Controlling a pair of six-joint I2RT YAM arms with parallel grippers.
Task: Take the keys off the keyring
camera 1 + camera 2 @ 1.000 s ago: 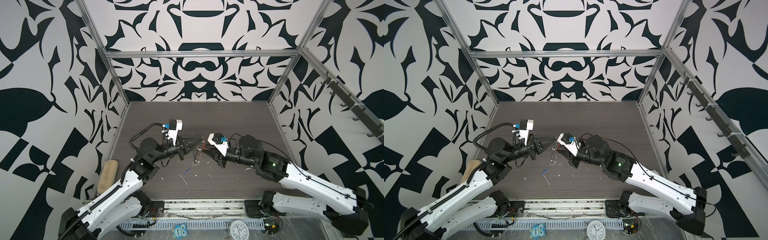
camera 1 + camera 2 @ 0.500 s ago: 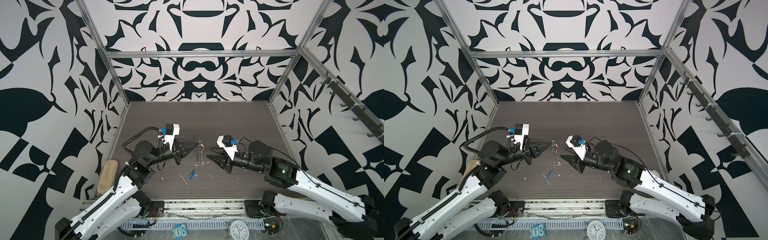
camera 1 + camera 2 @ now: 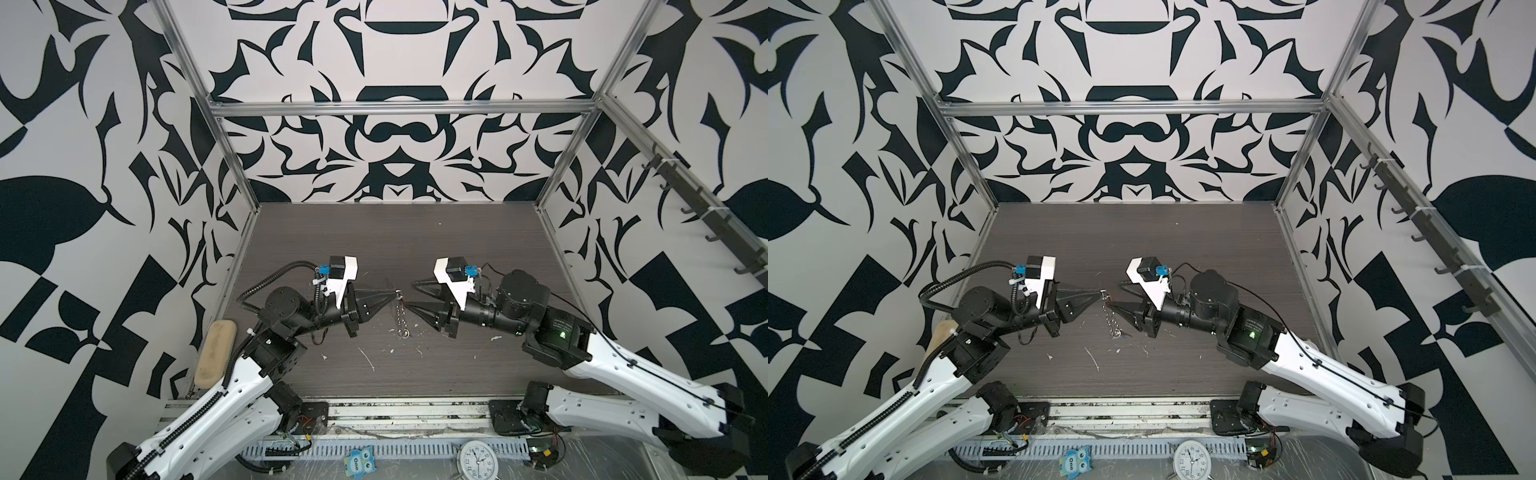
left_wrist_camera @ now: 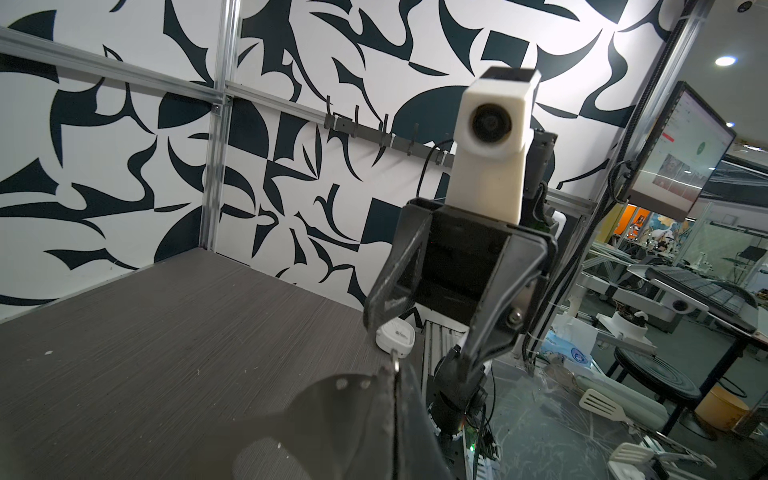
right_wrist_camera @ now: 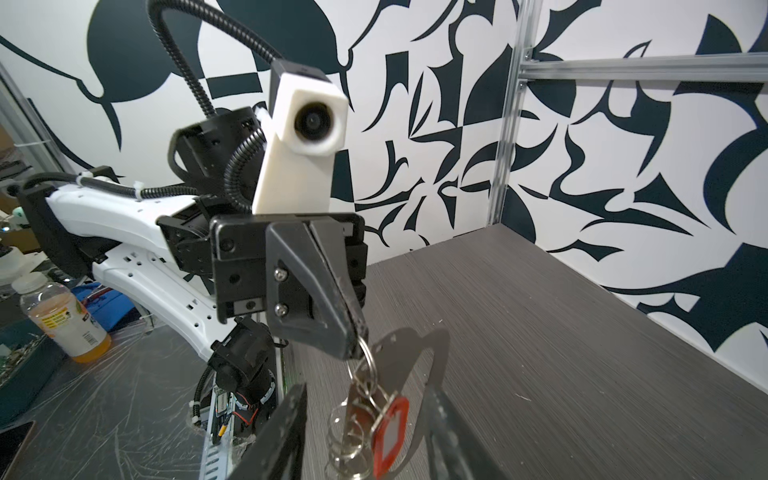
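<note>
My left gripper (image 3: 394,294) (image 3: 1100,294) is shut on a small top ring of the keyring (image 3: 401,316) (image 3: 1112,320), which hangs above the table. In the right wrist view the silver plate (image 5: 356,400) dangles with loose rings and a red tag (image 5: 390,432) clipped on. My right gripper (image 3: 410,296) (image 3: 1113,296) is open just to the right of it. Its two fingers stand on either side of the hanging keyring (image 5: 365,436) without touching it. In the left wrist view my left gripper's tips (image 4: 395,372) are pressed together with a sliver of ring between them.
A beige sponge (image 3: 215,353) lies at the table's left edge. White specks and scratches (image 3: 368,359) mark the wood near the front. A clock (image 3: 478,457) and an owl tag (image 3: 359,461) sit below the front rail. A hook rail (image 3: 685,199) runs along the right wall.
The right gripper has risen a little beside the keyring and its jaws have spread wider. The left gripper still holds the keyring in about the same spot.
</note>
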